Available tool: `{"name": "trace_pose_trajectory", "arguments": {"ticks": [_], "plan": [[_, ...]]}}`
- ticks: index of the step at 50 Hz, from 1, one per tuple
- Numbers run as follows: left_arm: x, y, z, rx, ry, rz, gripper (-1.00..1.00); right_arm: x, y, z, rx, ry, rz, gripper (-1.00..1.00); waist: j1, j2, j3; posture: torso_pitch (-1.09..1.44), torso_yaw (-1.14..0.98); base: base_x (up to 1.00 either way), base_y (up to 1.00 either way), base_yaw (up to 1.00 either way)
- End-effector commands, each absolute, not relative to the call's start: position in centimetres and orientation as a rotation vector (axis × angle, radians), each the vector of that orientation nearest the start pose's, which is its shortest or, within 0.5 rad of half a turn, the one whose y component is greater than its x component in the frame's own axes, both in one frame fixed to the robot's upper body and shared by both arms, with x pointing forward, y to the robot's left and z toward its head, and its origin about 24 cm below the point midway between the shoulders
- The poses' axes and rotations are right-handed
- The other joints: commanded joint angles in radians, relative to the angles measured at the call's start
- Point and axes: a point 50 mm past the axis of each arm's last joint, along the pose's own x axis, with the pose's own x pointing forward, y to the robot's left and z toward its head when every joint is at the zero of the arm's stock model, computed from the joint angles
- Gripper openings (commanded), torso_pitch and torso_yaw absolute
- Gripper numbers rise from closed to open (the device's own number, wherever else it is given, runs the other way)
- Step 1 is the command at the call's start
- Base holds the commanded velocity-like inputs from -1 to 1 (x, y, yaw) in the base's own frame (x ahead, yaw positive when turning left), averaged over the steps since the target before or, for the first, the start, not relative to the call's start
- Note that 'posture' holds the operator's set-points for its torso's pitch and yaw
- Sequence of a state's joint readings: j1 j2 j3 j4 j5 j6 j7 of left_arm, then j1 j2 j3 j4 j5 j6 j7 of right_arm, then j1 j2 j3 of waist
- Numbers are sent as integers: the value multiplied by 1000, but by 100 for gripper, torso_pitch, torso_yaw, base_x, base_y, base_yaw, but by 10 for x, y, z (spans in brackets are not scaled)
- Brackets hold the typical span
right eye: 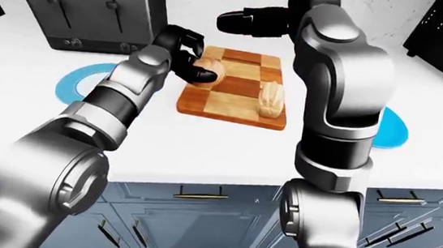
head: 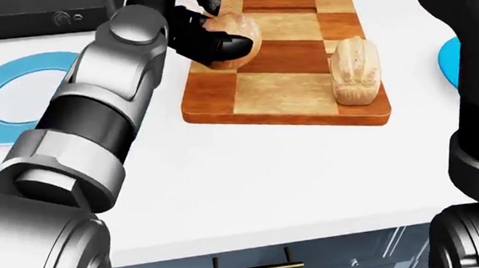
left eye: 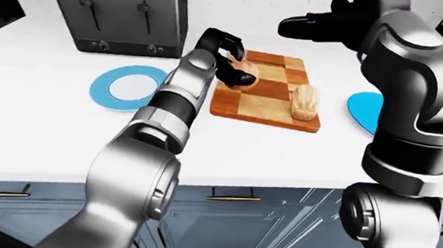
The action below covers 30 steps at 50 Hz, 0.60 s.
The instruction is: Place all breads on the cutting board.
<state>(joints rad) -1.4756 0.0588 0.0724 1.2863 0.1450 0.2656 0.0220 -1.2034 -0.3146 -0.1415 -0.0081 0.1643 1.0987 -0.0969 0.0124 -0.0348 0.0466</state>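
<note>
head cam: close, looks down on cutting board [head: 286, 73] | eye cams: wider, share counter [left eye: 34, 124]

No text, label, brand, number or sign can be read in any of the views. The toaster [left eye: 118, 10] above the blue plate [left eye: 127, 88] shows only plain levers and round knobs, with nothing legible printed on them. The cutting board [head: 281, 61] just right of the plate bears a plain checker pattern, and the drawers below the surface carry no markings.
</note>
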Motion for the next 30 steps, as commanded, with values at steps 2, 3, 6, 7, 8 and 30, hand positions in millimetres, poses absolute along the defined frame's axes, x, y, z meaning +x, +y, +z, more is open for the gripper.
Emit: {"name": "trace_pose_trajectory", "arguments": {"ticks": [2,3,6,7,8,30], "plan": [[428,58,264,339,-32,-142,-100,336,-150,356,-89,-217,-24,100,0,-3,-34,0,0,0,0,0],[428,58,262,344,-35,-135,-100,336,-150,355,-89,-217,-23,100,1,-4,-34,0,0,0,0,0],[427,53,257,368,-36,-144,-100,336,-150,352,-87,-213,-22,100,1,-5,-34,0,0,0,0,0],[427,53,256,368,-35,-145,-100,335,-150,352,-87,-213,-22,100,1,-5,-34,0,0,0,0,0],[427,52,256,370,-35,-144,-100,335,-149,353,-86,-214,-22,100,1,-6,-34,0,0,0,0,0],[427,53,233,406,-12,-104,-56,329,-149,349,-77,-219,-14,100,1,-5,-38,0,0,0,0,0]]}}
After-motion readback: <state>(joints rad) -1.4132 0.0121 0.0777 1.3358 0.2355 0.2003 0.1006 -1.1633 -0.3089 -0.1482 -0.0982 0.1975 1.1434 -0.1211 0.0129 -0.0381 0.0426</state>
